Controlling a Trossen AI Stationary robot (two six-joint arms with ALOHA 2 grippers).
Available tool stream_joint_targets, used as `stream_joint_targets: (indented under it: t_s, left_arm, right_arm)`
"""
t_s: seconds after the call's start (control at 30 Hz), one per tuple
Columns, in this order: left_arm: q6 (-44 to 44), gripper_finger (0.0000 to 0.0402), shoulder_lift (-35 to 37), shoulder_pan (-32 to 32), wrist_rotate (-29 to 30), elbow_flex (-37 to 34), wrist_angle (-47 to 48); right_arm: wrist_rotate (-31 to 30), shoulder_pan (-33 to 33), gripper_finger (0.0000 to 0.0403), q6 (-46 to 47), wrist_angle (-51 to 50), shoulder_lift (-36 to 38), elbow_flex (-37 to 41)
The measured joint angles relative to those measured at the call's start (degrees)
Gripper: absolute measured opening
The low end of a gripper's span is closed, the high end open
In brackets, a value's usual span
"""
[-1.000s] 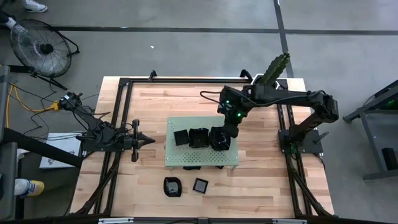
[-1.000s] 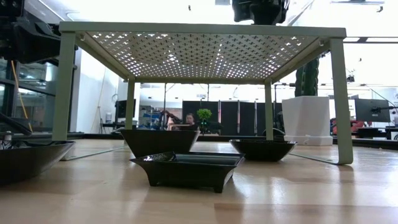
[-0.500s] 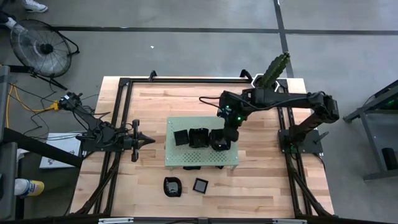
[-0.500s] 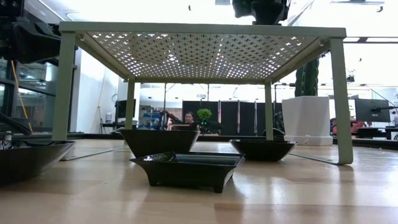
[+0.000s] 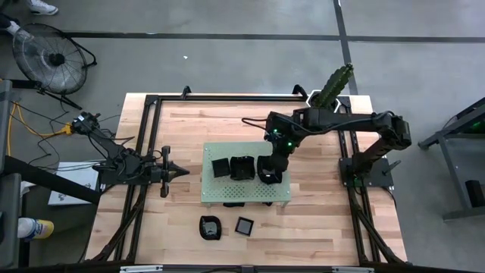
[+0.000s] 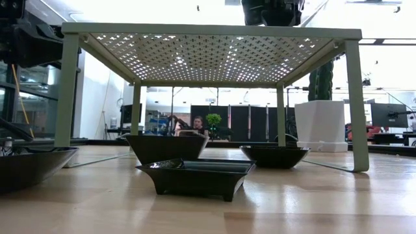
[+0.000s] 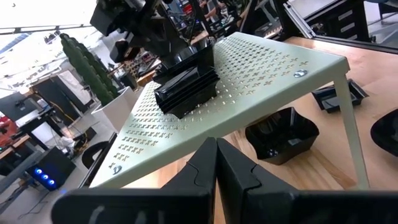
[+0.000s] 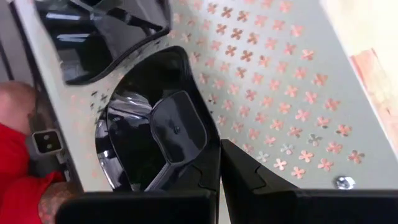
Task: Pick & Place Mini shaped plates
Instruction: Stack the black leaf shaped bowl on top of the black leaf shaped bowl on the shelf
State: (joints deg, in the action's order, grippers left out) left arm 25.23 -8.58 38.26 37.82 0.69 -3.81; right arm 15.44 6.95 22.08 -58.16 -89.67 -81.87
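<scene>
The green perforated board (image 5: 282,193) stands on four legs at the table's middle. On top of it sit two black mini plates (image 5: 220,167) (image 5: 242,167). A third, rounded one (image 8: 140,118) is at my right gripper (image 5: 270,171), which is shut on its rim. More black plates rest on the table under the board (image 6: 195,177) (image 6: 168,147) (image 6: 274,156), and two sit near the front edge (image 5: 209,227) (image 5: 244,225). My left gripper (image 5: 182,173) waits shut, left of the board. My right gripper pinches the rounded plate's rim (image 8: 210,134) on its right side, one finger (image 8: 202,168) over the plate's inside and the other (image 8: 249,177) outside over the board. The fingers point down from above. I cannot tell whether the plate rests on the board or hangs just above it.
A white pot (image 6: 320,125) with a cactus (image 5: 333,85) stands at the table's far right corner. Black frame rails run along both table sides (image 5: 144,136) (image 5: 350,163). Bare wood lies right of the board and behind it.
My right gripper has moved a little toward the table's left and near edge over the board's top, and now covers more of the rounded plate.
</scene>
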Motion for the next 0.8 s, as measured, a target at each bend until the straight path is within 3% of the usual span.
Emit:
stream_joint_targets:
  t_s: [0.8]
  left_arm:
    - [0.0, 0.0001, -0.2, 0.0, 0.0, 0.0, -0.1]
  right_arm:
    - [-1.4, 0.2, 0.0001, 0.8, -2.7, 0.0, 0.0]
